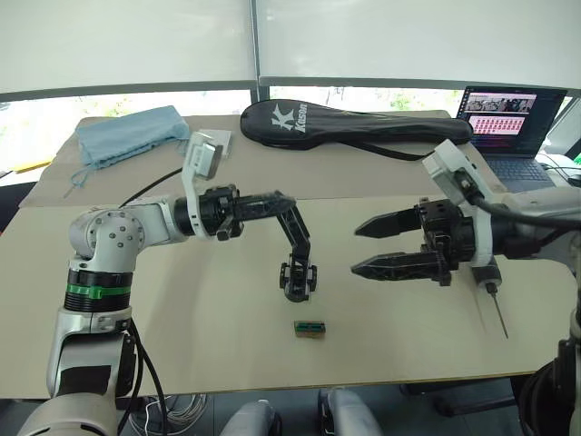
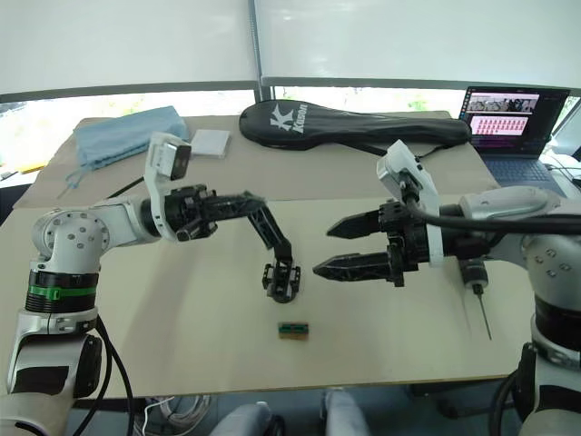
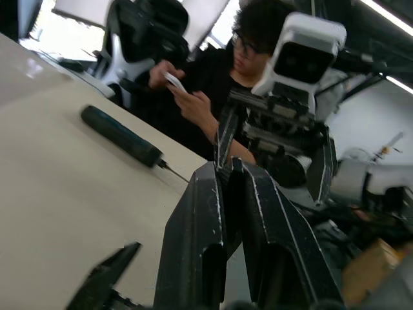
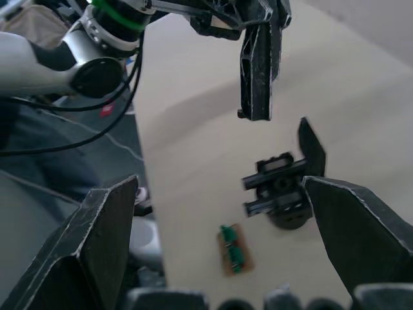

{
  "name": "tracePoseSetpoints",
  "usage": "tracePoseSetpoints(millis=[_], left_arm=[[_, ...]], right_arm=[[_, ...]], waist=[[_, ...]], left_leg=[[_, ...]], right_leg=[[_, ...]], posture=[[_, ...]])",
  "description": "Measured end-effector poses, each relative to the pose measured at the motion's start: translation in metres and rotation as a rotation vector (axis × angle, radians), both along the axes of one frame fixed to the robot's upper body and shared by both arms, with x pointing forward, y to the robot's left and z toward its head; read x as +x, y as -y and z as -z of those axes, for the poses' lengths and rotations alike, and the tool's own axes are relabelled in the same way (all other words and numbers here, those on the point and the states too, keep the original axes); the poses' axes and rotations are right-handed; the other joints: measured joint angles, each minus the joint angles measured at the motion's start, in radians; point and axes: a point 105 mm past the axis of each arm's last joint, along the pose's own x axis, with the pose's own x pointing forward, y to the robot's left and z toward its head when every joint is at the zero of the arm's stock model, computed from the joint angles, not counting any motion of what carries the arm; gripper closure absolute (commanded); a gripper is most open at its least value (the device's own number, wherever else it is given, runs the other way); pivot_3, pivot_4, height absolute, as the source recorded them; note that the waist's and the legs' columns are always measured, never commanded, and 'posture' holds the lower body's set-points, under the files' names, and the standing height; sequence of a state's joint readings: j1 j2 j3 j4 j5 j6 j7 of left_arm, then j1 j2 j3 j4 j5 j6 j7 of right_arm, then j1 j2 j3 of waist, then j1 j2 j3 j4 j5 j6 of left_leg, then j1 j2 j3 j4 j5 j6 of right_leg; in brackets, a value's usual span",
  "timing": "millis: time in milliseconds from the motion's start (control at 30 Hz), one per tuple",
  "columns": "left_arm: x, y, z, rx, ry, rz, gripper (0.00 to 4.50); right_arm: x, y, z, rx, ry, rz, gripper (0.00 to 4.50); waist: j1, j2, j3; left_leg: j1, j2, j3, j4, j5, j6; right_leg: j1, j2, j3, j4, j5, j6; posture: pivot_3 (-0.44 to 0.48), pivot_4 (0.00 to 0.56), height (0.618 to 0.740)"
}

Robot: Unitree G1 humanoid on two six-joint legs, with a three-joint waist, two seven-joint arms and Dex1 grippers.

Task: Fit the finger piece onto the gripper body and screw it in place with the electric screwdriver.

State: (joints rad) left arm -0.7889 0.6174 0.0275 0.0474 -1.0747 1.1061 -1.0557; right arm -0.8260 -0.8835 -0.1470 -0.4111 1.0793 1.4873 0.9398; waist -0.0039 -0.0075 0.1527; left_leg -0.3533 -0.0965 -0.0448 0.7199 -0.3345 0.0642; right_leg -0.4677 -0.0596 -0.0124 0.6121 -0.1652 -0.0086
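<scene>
Hovering above gripper body (image 1: 298, 278), left gripper (image 1: 296, 238) pinched shut, empty; right gripper (image 1: 359, 247) spread wide. Body rigid, chunky; grasp flat sides.

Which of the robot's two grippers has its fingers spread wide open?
The right gripper: its two fingers stand wide apart. The left gripper, pointing sideways over the gripper body, has its fingers pressed together.

My head cams look fwd and down over the desk (image 1: 182, 300), both sharing its whole top. L wrist cam sits low, facing the desk's right edge; R wrist cam looks down near its front edge.
</scene>
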Motion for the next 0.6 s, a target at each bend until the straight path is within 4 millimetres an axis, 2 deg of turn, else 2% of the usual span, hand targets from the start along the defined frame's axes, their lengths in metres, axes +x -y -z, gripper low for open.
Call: tracePoseSetpoints(millis=[100,233,400,600], left_arm=[[-0.008,0.004,0.003,0.037,-0.013,0.067,4.5],[-0.02,0.014,0.005,0.069,-0.009,0.155,4.5],[-0.024,0.021,0.012,0.104,-0.004,0.185,4.5],[-0.025,0.026,0.017,0.126,-0.003,0.196,4.5]], right_arm=[[0.003,-0.013,0.003,0.011,-0.082,-0.009,0.01],[0.007,-0.029,0.019,-0.018,-0.13,-0.005,0.01],[0.011,-0.044,0.025,0.005,-0.164,-0.003,0.01],[0.013,-0.047,0.028,0.001,-0.198,0.02,0.01]], waist=[[-0.002,0.0,0.0],[0.001,0.0,0.0],[0.005,0.0,0.0],[0.004,0.0,0.0]], left_leg=[[0.0,0.0,0.0,-0.001,0.0,0.0],[-0.001,0.0,0.0,-0.001,0.0,0.0],[-0.001,0.0,0.001,-0.001,0.0,0.0],[-0.001,0.0,0.001,-0.001,0.0,0.0]], right_leg=[[-0.001,0.0,0.0,0.001,0.0,0.0],[-0.003,0.0,0.0,0.001,0.0,0.0],[-0.003,0.0,0.0,0.001,0.0,-0.001],[-0.003,0.0,0.0,0.001,0.0,-0.001]], posture=[[0.0,0.15,0.74],[0.0,0.15,0.74],[0.0,0.15,0.74],[0.0,0.15,0.74]])
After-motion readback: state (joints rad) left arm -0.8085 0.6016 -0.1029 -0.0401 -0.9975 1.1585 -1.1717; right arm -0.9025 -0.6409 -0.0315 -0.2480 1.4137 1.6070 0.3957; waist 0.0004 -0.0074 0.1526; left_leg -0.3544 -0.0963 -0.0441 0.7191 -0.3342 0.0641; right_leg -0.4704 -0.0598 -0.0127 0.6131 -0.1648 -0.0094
